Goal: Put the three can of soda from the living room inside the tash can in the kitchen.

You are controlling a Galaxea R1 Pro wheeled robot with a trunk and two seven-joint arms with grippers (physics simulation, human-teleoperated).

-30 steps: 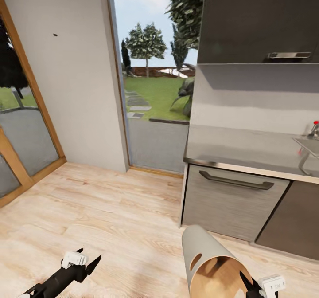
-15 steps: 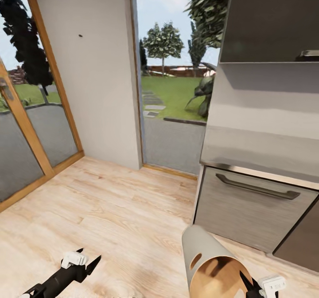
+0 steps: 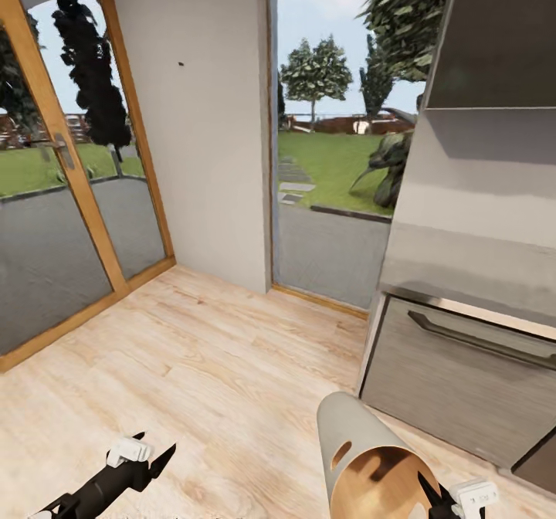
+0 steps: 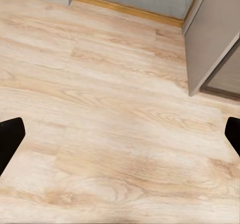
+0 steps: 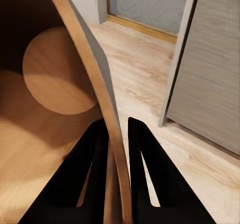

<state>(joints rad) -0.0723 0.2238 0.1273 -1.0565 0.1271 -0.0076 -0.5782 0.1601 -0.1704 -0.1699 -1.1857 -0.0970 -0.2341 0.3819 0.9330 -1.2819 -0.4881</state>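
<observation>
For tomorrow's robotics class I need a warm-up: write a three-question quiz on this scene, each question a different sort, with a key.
1. True or false: the right end effector pinches the trash can by its rim.
2. Multiple choice: the left end effector is A) open over the wood floor; B) holding a soda can; C) on the cabinet handle.
3. Fill in: the trash can's inside is ___.

Key: 1 true; 2 A; 3 brown.

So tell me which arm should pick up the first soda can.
Left, probably. The left claw is open and holds nothing, over the wood floor. The right claw is shut on the rim of the trash can.
</observation>
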